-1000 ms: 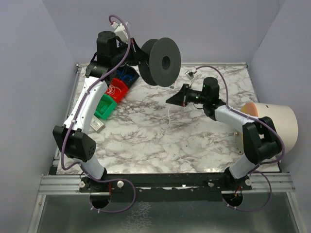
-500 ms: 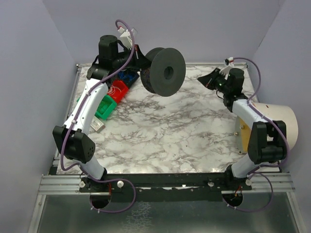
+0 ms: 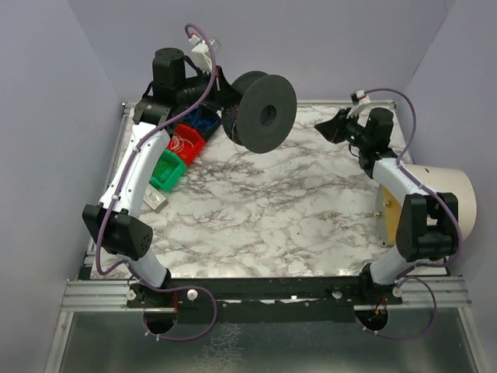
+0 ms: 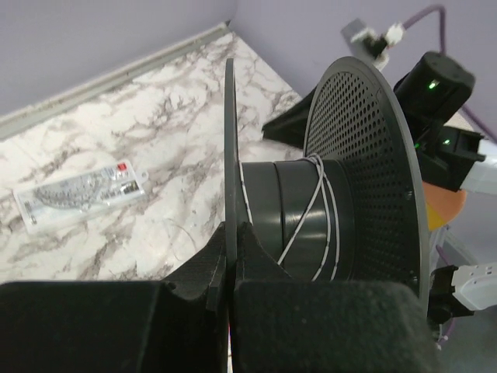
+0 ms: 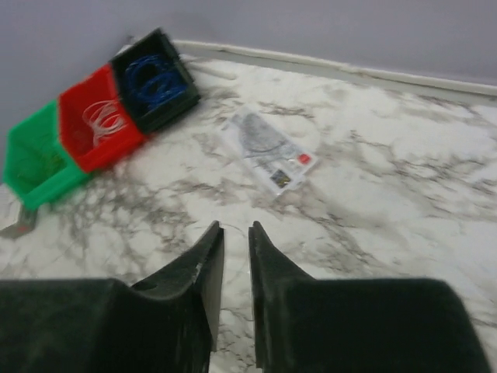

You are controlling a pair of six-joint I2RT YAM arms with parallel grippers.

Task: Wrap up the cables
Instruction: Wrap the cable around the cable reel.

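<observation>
A big black two-flanged spool (image 3: 264, 113) hangs above the back of the marble table (image 3: 256, 217). My left gripper (image 3: 227, 109) is shut on the edge of its far flange. In the left wrist view the flange passes straight between my left gripper's (image 4: 231, 233) jaws, and the cables (image 4: 314, 202) show as a thin pale strand crossing the spool's (image 4: 365, 155) core in a few turns. My right gripper (image 3: 332, 126) hovers at the back right, beside the spool. In its own view my right gripper (image 5: 233, 229) stands open by a narrow gap, with nothing between the fingers.
Red (image 3: 186, 144), green (image 3: 167, 171) and dark blue-filled (image 3: 203, 120) bins sit at the back left. A flat plastic packet (image 5: 268, 151) lies on the marble near the back. A big beige cylinder (image 3: 439, 194) stands at the right edge, and purple walls close in on three sides.
My right arm has swung from the table's middle to the back right and its jaws have parted a little. The spool has shifted slightly right and turned in my left gripper.
</observation>
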